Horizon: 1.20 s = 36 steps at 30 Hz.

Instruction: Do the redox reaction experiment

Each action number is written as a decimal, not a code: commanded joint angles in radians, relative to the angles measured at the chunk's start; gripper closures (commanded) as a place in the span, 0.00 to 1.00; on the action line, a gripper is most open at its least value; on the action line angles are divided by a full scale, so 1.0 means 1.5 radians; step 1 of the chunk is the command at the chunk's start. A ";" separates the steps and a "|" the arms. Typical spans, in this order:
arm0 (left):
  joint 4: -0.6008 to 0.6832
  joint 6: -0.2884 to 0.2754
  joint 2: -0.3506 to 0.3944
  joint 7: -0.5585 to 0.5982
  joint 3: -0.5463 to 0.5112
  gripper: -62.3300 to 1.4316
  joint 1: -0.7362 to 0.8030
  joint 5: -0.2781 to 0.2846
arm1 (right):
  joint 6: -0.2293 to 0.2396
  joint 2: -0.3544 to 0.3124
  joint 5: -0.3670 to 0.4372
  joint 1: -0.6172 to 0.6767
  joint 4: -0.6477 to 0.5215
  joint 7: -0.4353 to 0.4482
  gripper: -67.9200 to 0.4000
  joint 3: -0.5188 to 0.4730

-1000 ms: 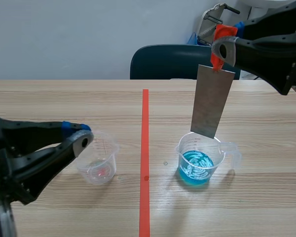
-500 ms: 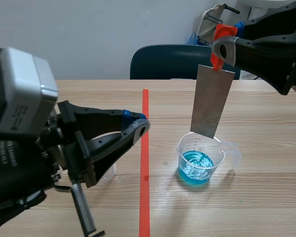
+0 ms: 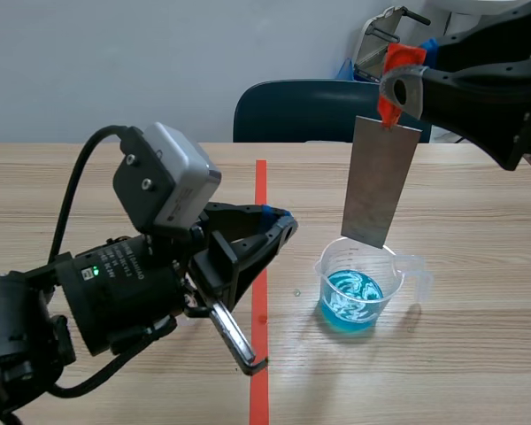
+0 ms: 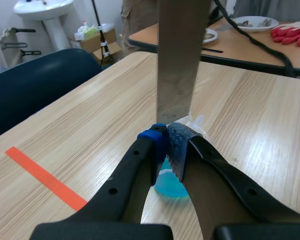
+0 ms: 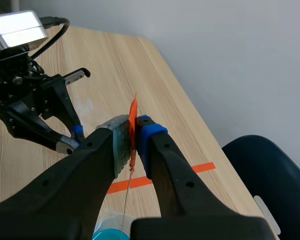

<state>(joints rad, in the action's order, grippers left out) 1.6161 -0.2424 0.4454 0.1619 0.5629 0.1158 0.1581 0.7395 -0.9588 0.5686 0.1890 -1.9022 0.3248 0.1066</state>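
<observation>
The right tool (image 5: 133,131) has its two fingers pinched tight on a thin metal sheet (image 5: 127,197), seen edge-on, with an orange tab (image 5: 133,111) poking up between the pads. The sheet hangs straight down towards a cup of blue liquid (image 5: 110,232) on the wooden table (image 5: 140,70). Off beside it the left tool (image 5: 71,139) hovers, fingertips together, and a blue chair (image 5: 270,170) stands past the table's edge
</observation>
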 commanded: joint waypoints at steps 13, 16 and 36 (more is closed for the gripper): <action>-0.048 -0.009 -0.043 0.019 0.033 0.95 -0.031 0.005 | 0.004 -0.007 0.011 -0.008 -0.003 0.012 0.98 0.000; -0.048 -0.010 -0.044 0.026 0.041 0.95 -0.032 0.012 | 0.004 -0.007 0.011 -0.008 -0.003 0.013 0.98 0.000; -0.048 -0.009 -0.066 0.014 0.045 0.95 -0.032 0.011 | 0.004 -0.007 0.011 -0.008 -0.003 0.015 0.98 0.000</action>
<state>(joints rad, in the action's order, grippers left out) 1.5223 -0.2581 0.3523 0.1680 0.6289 0.0715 0.1661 0.7395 -0.9588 0.5686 0.1890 -1.9022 0.3286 0.1066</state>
